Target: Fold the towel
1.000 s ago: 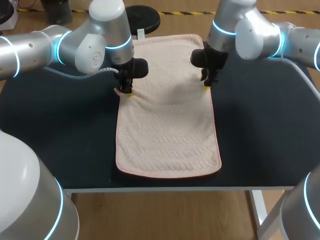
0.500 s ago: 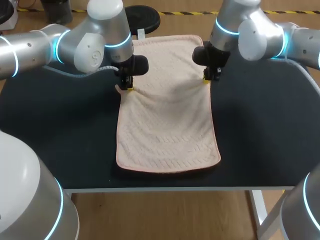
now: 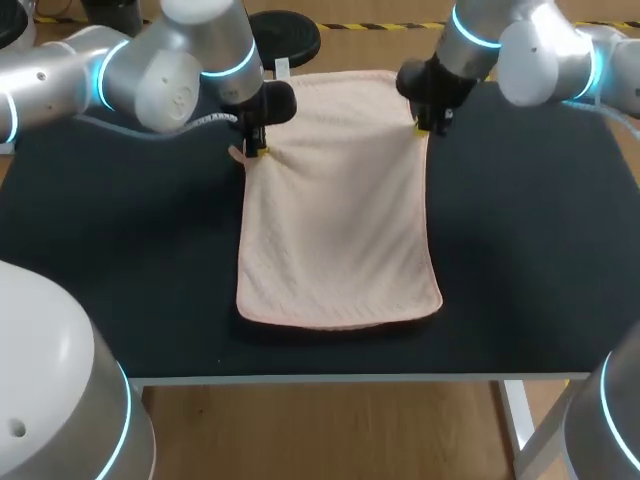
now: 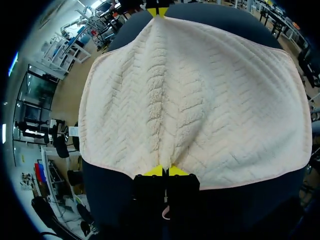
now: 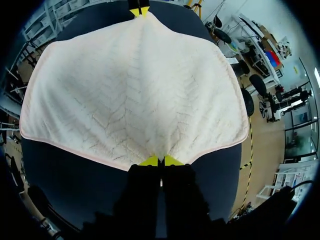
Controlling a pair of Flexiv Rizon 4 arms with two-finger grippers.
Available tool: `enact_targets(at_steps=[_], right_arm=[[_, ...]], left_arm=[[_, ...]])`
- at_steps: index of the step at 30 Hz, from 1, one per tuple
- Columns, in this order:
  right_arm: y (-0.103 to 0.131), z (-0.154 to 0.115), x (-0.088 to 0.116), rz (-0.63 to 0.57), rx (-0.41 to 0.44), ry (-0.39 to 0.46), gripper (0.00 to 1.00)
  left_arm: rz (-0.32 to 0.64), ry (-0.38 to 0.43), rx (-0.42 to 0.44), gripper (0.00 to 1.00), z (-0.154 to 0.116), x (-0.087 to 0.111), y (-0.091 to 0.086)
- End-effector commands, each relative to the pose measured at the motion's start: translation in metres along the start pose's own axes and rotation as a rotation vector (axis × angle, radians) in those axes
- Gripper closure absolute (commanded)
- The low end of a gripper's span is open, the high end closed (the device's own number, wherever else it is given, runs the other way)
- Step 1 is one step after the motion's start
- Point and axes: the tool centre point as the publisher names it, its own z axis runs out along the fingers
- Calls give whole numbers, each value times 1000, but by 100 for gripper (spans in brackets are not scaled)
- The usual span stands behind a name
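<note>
A pale pink towel [image 3: 338, 205] lies lengthwise on the dark table [image 3: 540, 240], its near end by the front edge. My left gripper [image 3: 258, 150] is shut on the towel's left edge, about a third of the way from the far end. On the opposite edge my right gripper [image 3: 423, 127] is shut on the towel. Both pinched edges are lifted, so the cloth hangs taut between them. In the left wrist view the towel [image 4: 195, 100] spreads ahead of the left gripper [image 4: 165, 171], across to the right gripper [image 4: 158, 11]. The right wrist view mirrors this: towel [image 5: 135, 90], right gripper [image 5: 160, 161], left gripper [image 5: 139, 10].
Bare dark table surface lies to the left [image 3: 110, 250] and right of the towel. The far end of the towel [image 3: 340, 80] lies at the back edge of the table.
Both grippers closed on the towel's side edges, then rose and moved toward the far end. The near end of the towel slid back from the front edge.
</note>
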Motion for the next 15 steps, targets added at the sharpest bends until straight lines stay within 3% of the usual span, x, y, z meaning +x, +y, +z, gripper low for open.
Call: enact_targets(at_steps=[1,15], right_arm=[[-2,-31,2,0,-11,-21,100],[16,-101,-27,-15,-77,-177,100]], left_arm=[[-15,-29,4,100,-25,-1,0],[-29,-226,39,100,-91,-41,-13]])
